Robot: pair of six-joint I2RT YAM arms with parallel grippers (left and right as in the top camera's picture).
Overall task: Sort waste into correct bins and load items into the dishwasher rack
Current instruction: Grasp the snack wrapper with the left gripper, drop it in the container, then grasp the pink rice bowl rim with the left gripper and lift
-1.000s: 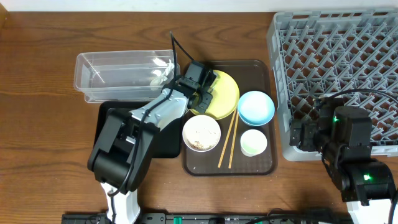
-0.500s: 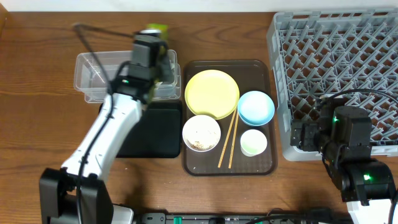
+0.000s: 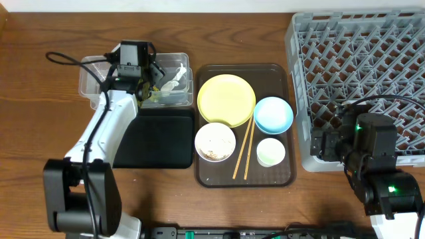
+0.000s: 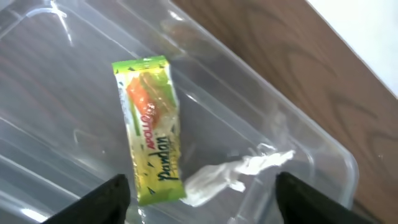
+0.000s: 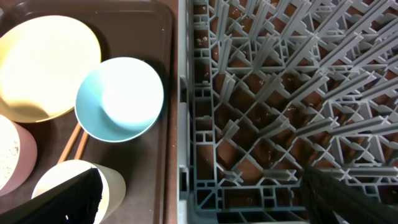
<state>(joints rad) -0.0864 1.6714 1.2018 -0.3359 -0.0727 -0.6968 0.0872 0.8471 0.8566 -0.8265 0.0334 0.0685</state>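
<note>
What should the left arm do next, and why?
Probably lift out of the clear tub and head for the white bowl: the wrapper already lies loose in the tub, the left gripper is open, and the bowl holds food scraps.

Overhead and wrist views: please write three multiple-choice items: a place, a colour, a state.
1. The snack wrapper lies: A in the clear tub; B on the yellow plate; C on the black tray.
2. The bowl nearest the dishwasher rack is: A red; B light blue; C black.
3. The left end effector is: A shut on a chopstick; B shut on the wrapper; C open.
Answers: A, it lies on the tub floor; B, seen from overhead; C, its fingers stand wide apart.
</note>
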